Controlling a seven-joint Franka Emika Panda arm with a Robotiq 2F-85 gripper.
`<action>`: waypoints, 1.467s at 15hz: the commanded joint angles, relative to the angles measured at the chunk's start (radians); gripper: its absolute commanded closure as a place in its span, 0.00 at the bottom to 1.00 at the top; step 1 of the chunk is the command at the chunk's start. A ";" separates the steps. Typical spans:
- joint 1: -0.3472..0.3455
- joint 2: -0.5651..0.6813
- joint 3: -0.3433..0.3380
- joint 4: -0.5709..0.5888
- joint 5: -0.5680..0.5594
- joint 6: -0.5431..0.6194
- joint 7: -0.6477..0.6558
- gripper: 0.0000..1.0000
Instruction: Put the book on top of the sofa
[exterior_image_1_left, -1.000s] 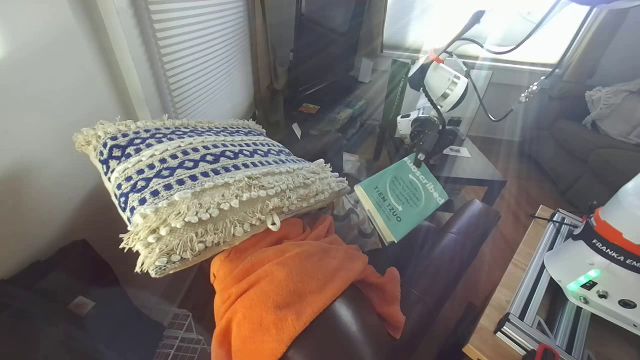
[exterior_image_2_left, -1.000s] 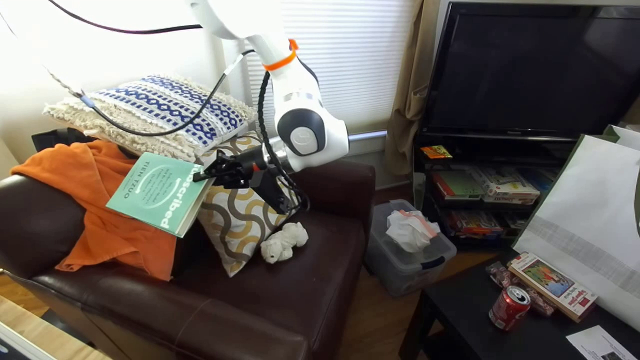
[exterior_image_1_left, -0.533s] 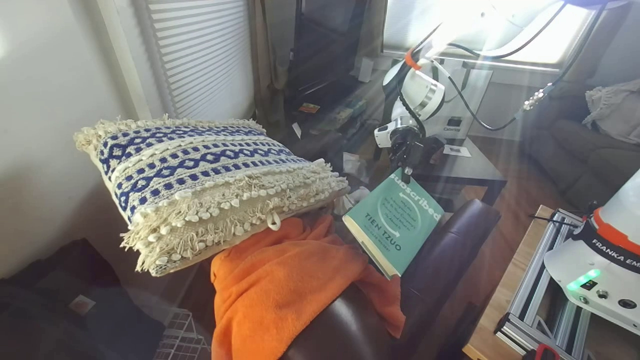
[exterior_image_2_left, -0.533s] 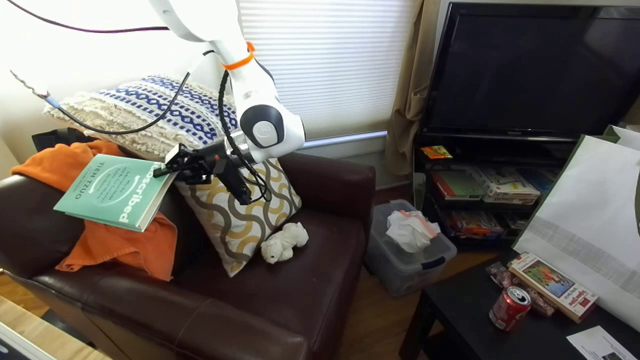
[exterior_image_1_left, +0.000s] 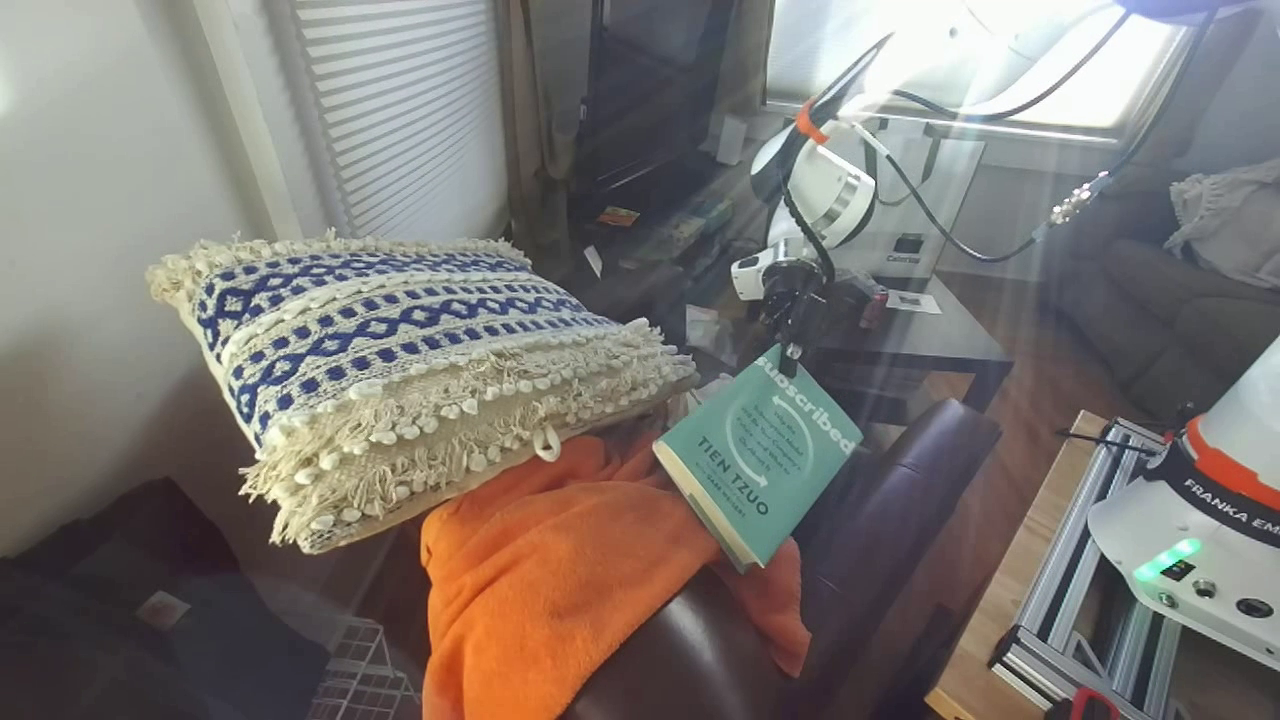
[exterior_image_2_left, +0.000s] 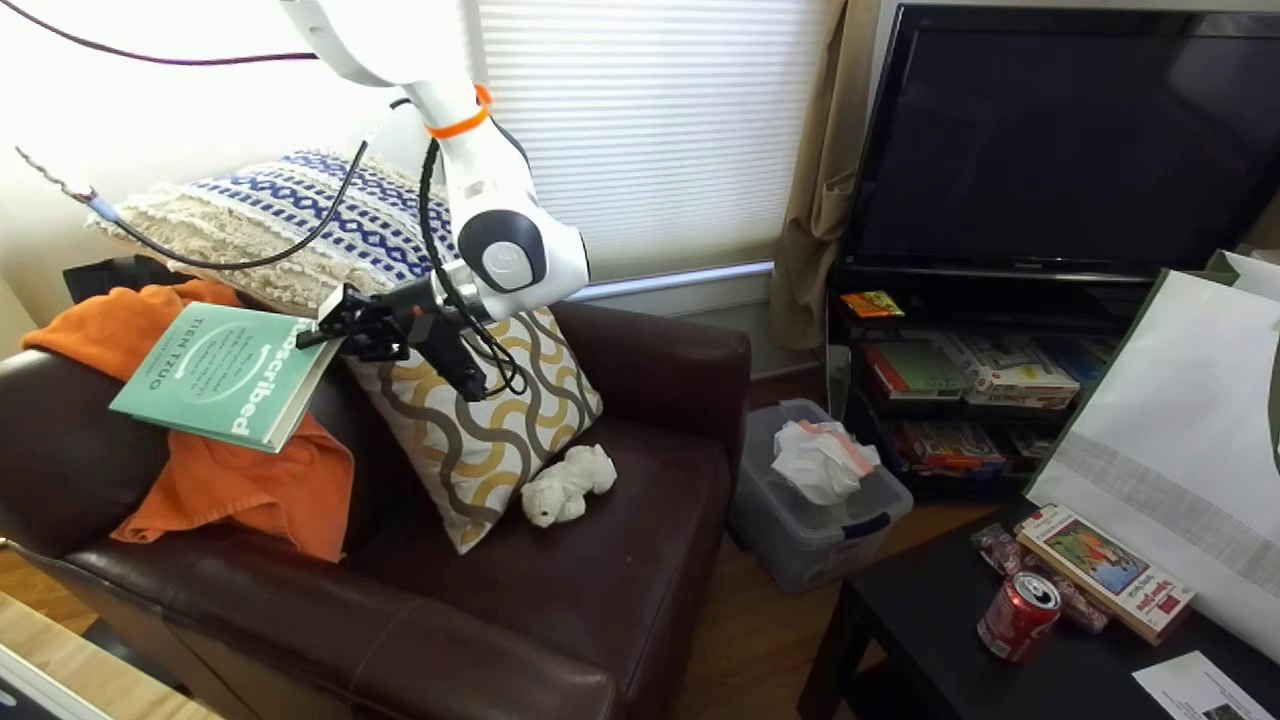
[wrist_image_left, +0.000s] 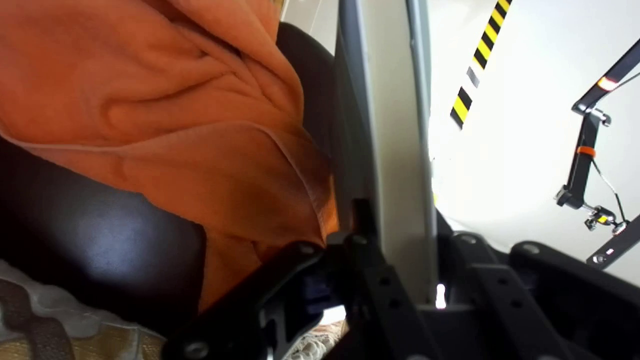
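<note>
The teal-green book (exterior_image_1_left: 760, 450) is held in the air, cover up and tilted, above the sofa (exterior_image_1_left: 880, 510) and close to its orange blanket. It also shows in an exterior view (exterior_image_2_left: 220, 375), overlapping the blanket from that angle. My gripper (exterior_image_2_left: 315, 340) is shut on one edge of the book, near the word "Subscribed". In the wrist view the book (wrist_image_left: 400, 125) stands edge-on between the fingers (wrist_image_left: 400, 220). The dark brown leather sofa (exterior_image_2_left: 560, 590) lies below. Whether the book touches the blanket cannot be told.
The orange blanket (exterior_image_1_left: 580, 540) drapes over the sofa. A blue-and-white fringed pillow (exterior_image_1_left: 400, 350) lies beside it. A patterned pillow (exterior_image_2_left: 480, 420) and a white plush toy (exterior_image_2_left: 570, 487) are on the seat. A plastic bin (exterior_image_2_left: 820, 500) and black table (exterior_image_2_left: 920, 620) stand nearby.
My gripper has carried the book toward the orange blanket, leftward in both exterior views. It is still moving.
</note>
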 joint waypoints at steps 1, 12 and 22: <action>0.044 0.026 0.048 0.048 0.124 -0.016 0.028 0.93; 0.160 0.136 0.118 0.245 0.229 -0.148 0.197 0.93; 0.276 0.184 0.126 0.270 0.402 0.056 0.296 0.93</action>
